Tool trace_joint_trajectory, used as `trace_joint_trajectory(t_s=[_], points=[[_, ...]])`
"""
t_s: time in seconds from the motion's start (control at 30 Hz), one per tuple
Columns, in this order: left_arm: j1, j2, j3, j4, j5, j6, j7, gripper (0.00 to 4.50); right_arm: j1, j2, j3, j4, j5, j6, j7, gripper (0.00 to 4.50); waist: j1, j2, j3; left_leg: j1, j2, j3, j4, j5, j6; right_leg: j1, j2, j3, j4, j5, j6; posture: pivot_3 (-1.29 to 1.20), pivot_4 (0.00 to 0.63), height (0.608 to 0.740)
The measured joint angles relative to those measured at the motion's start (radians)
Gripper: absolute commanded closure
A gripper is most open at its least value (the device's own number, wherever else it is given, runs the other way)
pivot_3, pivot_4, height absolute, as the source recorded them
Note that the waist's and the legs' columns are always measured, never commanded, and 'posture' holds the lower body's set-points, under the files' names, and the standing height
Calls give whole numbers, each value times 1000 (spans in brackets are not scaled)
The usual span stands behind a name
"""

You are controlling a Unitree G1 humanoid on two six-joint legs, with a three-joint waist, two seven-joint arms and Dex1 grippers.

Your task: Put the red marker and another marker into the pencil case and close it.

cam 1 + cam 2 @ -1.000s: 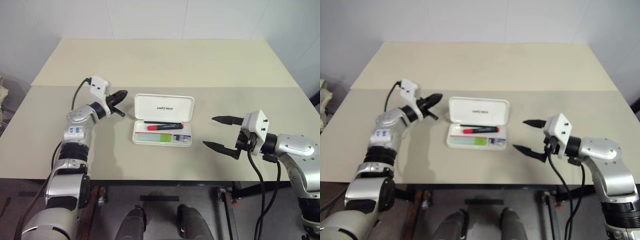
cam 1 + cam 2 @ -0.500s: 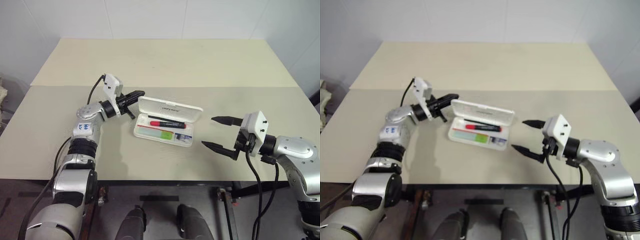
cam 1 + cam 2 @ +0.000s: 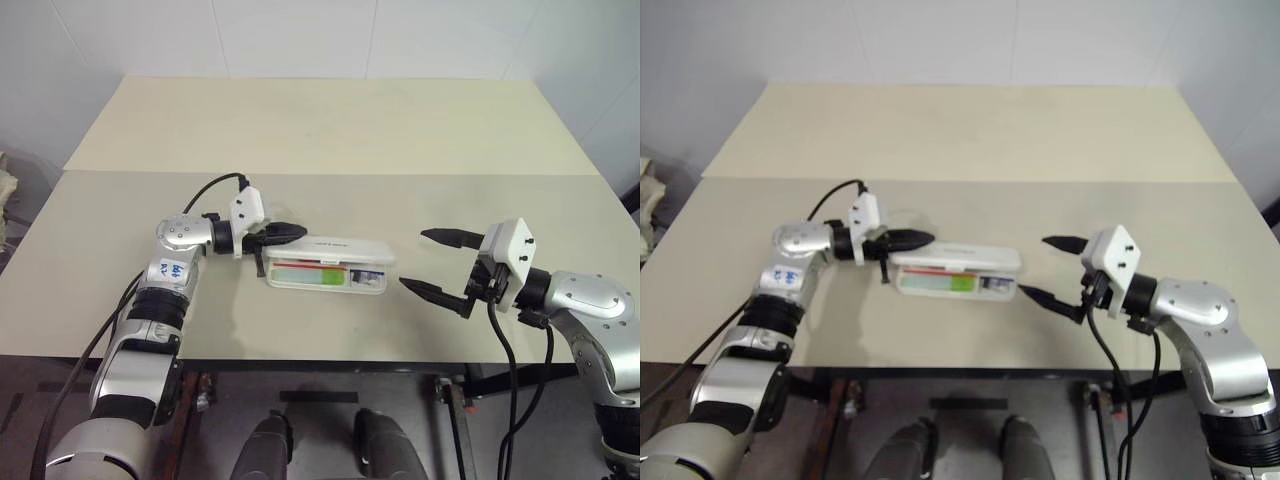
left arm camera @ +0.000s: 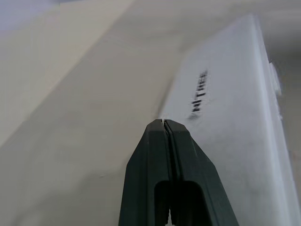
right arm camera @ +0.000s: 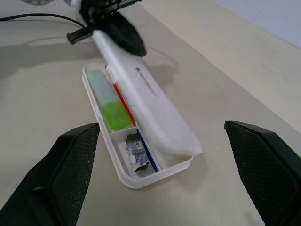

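White hard-plastic hinged pencil case (image 3: 327,265), mid-tabletop (image 3: 320,130), long axis nine-to-three, lid nearly down over green-ended stubby marker (image 5: 112,109) and red marker (image 5: 123,100); left tool (image 3: 284,232), fingers together, at its nine-o'clock end touching lid, nearer arm; right tool (image 3: 434,263), fingers apart, at three o'clock.

The pencil case (image 3: 327,267) is a white hard-plastic rectangle with rounded corners, lying on the table between the two claws. Its lid (image 5: 148,101) hangs low over the tray, partly shut, with dark lettering on top. The closed left gripper (image 3: 292,231) rests against the lid's left end; the open right gripper (image 3: 432,263) stands apart off the other end. In the tray's front lies another marker (image 5: 110,102), light-green end and pale body. A red sliver of the red marker (image 5: 123,98) shows under the lid.
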Motion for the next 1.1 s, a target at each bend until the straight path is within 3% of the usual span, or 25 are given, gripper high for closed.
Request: trace_joint_trajectory(t_s=[0.2, 0.53, 0.97, 1.1], points=[[-5, -7, -90, 9, 78, -60, -40, 4469, 0, 8, 0, -36, 3, 10, -34, 0, 4, 0, 0, 0, 0, 0, 0, 0, 1, 1, 0, 0, 0, 0, 0, 0, 150, 740], [-48, -38, -161, -3, 121, 2, -39, 4469, 71, 47, -1, -123, 8, 31, -122, 0, 0, 0, 0, 2, 0, 0, 1, 0, 1, 3, 0, 0, 0, 0, 1, 0, 150, 740], [15, -20, -81, -58, 28, 73, -63, 4469, 143, 70, -3, -154, 16, 28, -162, 0, -3, 0, 0, 4, 1, -1, 0, 0, 1, 6, 1, 0, -1, 0, 1, 0, 150, 740], [88, 14, 18, -159, -94, 97, -101, 3622, 174, 69, -6, -154, 38, 35, -150, 0, -5, 0, 0, 4, 1, -1, 0, -1, 2, 6, 0, 0, -2, 0, 1, 0, 150, 740]])
